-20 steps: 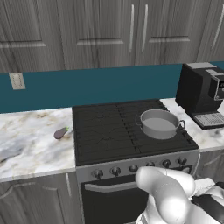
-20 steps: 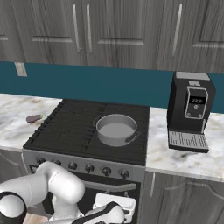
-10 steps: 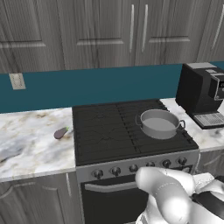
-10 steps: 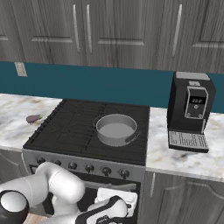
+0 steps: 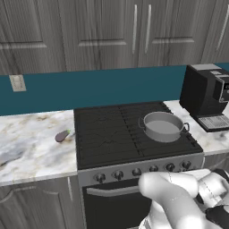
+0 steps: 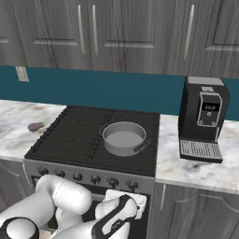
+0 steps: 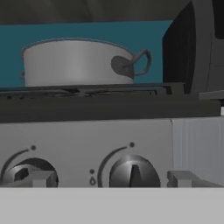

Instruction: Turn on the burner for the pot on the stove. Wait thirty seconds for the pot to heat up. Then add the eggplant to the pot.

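One pot [image 5: 163,126] on the stove [image 5: 134,147], left base view: it sits on the right-hand grates, toward the middle-rear, upright, no lid, nothing visible inside. The burner [image 5: 166,134] under it looks like every other grate section; can't tell if it's lit. Eggplant [image 5: 62,136] lies on the marble table [image 5: 31,147] left of the stove, just beside the cooktop edge, well apart from the pot. Coffee machine [image 5: 206,96] stands on the table to the right of the stove. Knob row [image 5: 143,170] runs along the steel front; my arm bulks up low in front of it.

Right base view: same layout from the other side. Pot [image 6: 123,137] on the right half of the cooktop, eggplant [image 6: 36,126] on the table at far left, coffee machine [image 6: 204,116] right of the stove [image 6: 93,154]. My hand is down in front of the oven door, below the knob row [image 6: 86,178].

Hand view: I'm level with the front panel, looking straight at it. My fingers [image 7: 113,178] are spread wide, holding nothing, one tip each side of a dark round knob [image 7: 134,171], not touching it. Its pointer mark stands vertical. Second knob [image 7: 24,173] at left, partly behind my left tip. Pot [image 7: 78,62] shows above the cooktop edge, one loop handle on its right side, teal backsplash [image 7: 87,33] behind it.
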